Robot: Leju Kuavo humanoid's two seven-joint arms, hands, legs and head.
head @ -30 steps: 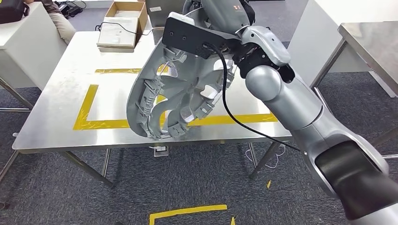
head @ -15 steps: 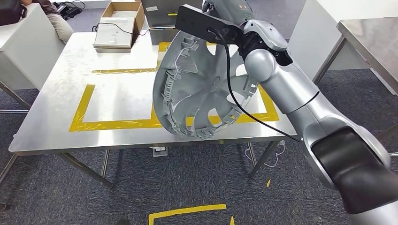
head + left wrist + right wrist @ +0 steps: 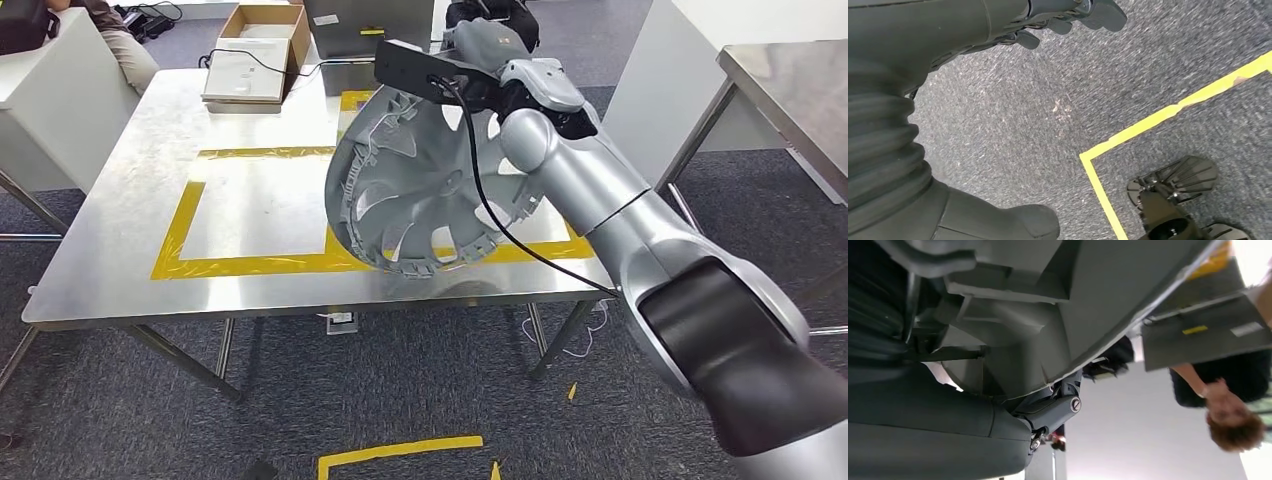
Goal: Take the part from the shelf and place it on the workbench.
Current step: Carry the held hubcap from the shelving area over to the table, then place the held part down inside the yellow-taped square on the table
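We see the grey plastic spoked wheel cover [image 3: 420,190] tilted on edge over the front right part of the steel tabletop [image 3: 120,260], its lower rim at the yellow tape outline [image 3: 250,265]. The right robot hand [image 3: 490,45] clamps its top rim. Left robot hand [image 3: 1068,17] hangs with nothing in it, fingers loosely apart. Pickup done; lowering and release remain.

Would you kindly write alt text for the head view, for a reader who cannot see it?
The robot's right hand holds a grey wheel cover tilted on edge over the steel workbench, above its yellow tape outline. A cardboard box sits at the far edge.
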